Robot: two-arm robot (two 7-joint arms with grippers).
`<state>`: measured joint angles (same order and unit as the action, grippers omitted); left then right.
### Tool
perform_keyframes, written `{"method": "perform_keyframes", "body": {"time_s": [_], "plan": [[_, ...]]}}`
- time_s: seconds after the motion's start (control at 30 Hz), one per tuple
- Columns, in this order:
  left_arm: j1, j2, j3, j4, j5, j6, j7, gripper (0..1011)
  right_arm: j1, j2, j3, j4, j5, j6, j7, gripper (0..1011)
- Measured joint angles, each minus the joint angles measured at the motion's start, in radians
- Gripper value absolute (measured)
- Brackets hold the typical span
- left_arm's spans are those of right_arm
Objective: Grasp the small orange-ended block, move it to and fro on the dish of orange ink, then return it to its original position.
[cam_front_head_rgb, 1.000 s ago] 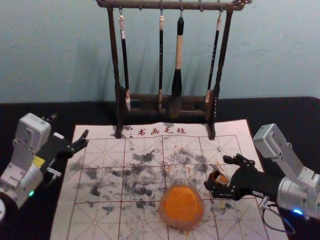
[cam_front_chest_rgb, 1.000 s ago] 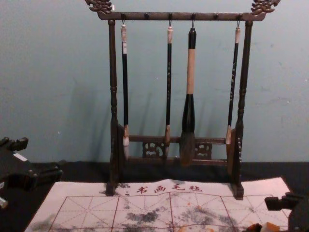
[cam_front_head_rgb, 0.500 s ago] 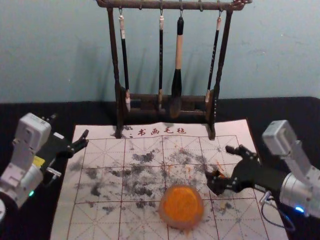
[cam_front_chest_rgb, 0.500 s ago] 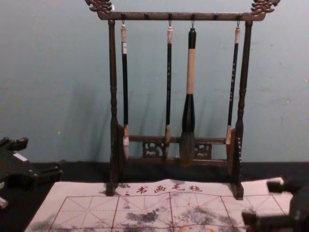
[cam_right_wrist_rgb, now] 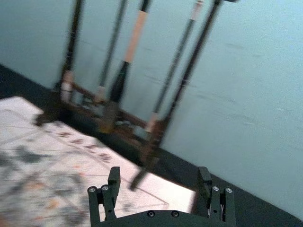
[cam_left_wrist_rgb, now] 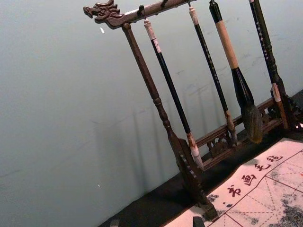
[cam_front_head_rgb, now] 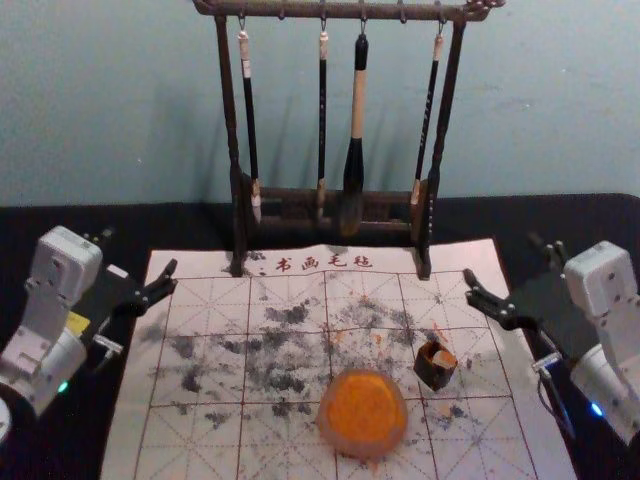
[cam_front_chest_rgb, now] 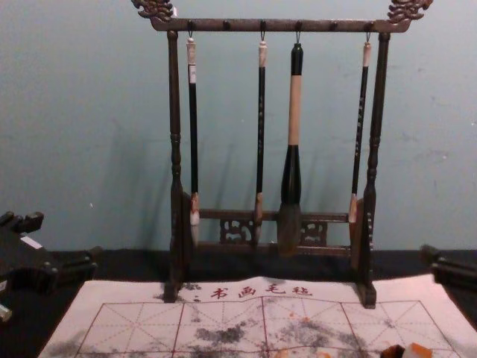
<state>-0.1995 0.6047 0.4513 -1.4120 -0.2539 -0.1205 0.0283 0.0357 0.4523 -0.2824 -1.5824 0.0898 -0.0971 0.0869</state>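
Seemingly the block [cam_front_head_rgb: 445, 358] stands, leaning right, in its holder [cam_front_head_rgb: 433, 375], right end effector [cam_front_head_rgb: 502, 262] spread.

Four brushes [cam_front_head_rgb: 355, 160] hang from a dark wooden rack [cam_front_head_rgb: 300, 10]

Four brushes [cam_front_chest_rgb: 294, 112] on a dark rack [cam_front_chest_rgb: 279, 25], mat [cam_front_chest_rgb: 141, 317] below, orange-ended block [cam_front_chest_rgb: 417, 350] at lower right.

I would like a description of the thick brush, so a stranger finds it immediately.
Find the dark wooden rack at the printed mat's far edge. Four brushes hang from its top bar; take the third brush from the left. Unlike its thin neighbours, it has a wide tan handle band.
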Motion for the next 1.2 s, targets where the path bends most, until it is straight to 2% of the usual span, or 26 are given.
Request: {"method": "perform_keyframes", "body": {"time_s": [0.1,0.23,0.4,0.6,1.2], "plan": [[0.0,0.0,0.0,0.0,0.0,0.0,0.0,1001,-0.01,-0.031,0.011,0.04,-0.057,-0.029,-0.079,1003],[0.0,0.0,0.0,0.0,0.0,0.0,0.0,1001,-0.014,-0.066,0.017,0.105,-0.113,-0.052,-0.149,1003],[0.0,0.0,0.0,0.0,0.0,0.0,0.0,1002,-0.002,-0.1,0.018,0.194,-0.163,-0.061,-0.195,1003],[0.0,0.0,0.0,0.0,0.0,0.0,0.0,1001,0.013,-0.134,0.026,0.262,-0.182,-0.042,-0.211,1003],[0.0,0.0,0.0,0.0,0.0,0.0,0.0,1001,0.012,-0.128,0.023,0.252,-0.182,-0.044,-0.21,1003]]}}
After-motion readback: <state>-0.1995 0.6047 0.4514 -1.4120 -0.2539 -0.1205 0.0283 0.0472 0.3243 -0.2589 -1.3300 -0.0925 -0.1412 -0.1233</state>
